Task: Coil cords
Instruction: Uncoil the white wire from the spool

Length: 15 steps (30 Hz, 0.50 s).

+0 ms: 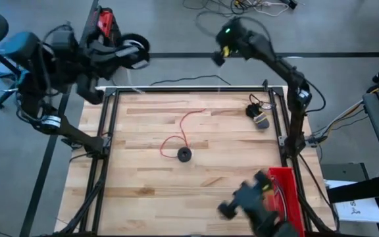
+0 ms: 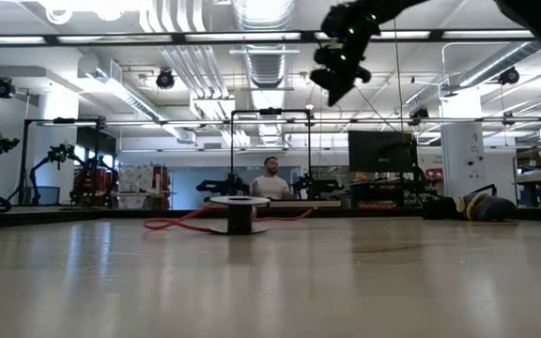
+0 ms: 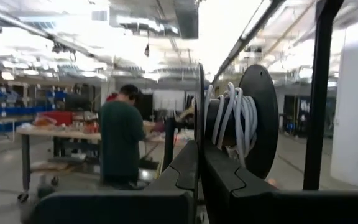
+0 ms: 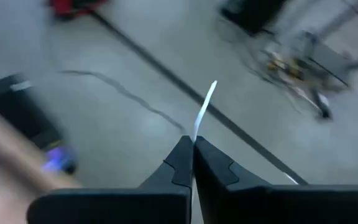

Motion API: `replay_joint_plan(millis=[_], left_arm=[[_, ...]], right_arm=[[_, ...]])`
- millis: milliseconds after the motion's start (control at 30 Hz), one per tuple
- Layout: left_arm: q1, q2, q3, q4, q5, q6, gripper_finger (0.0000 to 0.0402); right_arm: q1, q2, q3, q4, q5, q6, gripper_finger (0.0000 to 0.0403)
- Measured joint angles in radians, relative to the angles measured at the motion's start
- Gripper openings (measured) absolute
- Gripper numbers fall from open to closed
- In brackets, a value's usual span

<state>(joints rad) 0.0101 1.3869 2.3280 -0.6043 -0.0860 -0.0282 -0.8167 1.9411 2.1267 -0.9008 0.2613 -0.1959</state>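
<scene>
My left gripper (image 1: 125, 52) is beyond the table's far left corner, shut on a black spool (image 3: 257, 118) with white cord (image 3: 232, 115) wound on it. My right gripper (image 1: 220, 54) is high beyond the far edge, shut on a white cord end (image 4: 205, 109). It also shows high up in the low view (image 2: 338, 80). A red cord (image 1: 188, 125) lies in loose curves on the table's middle and runs to a small dark spool (image 1: 184, 155), which stands on its flange (image 2: 239, 214). A grey, rounded thing with yellow stripes and a dark cord lies far right. My left gripper pinches one thin flange of the spool (image 3: 199, 118) between its two fingers, at the flange's rim. The spool is lifted clear, its axis level, the white windings beside the fingers. My right gripper pinches the white cord near its free end (image 4: 197, 132) between its fingertips; a short stiff piece sticks out past the fingers, clear of everything.
A thin black cord (image 1: 189, 81) lies along the table's far edge. A red bin (image 1: 287, 194) and a black device (image 1: 245, 197) sit at the near right corner. A person (image 3: 122, 140) stands in the room beyond. The table's near left is bare wood (image 1: 137, 191).
</scene>
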Motion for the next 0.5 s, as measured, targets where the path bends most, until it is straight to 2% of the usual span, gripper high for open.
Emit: replay_joint_plan(millis=[133,267,367,500], left_arm=[[0.000,0.042,0.000,-0.022,0.000,0.001,0.0000],[0.000,0.090,-0.001,-0.026,-0.001,0.035,0.0000],[0.000,0.136,-0.001,-0.008,-0.001,0.035,0.0000],[0.000,0.186,-0.001,0.007,0.000,0.035,0.0000]], right_arm=[[-0.133,0.035,-0.005,0.059,-0.005,0.006,0.0000],[-0.205,0.094,-0.004,0.092,-0.066,0.038,0.0006],[-0.226,0.160,-0.005,0.099,-0.085,0.025,0.0031],[-0.240,0.217,-0.006,0.106,-0.027,0.027,0.0088]])
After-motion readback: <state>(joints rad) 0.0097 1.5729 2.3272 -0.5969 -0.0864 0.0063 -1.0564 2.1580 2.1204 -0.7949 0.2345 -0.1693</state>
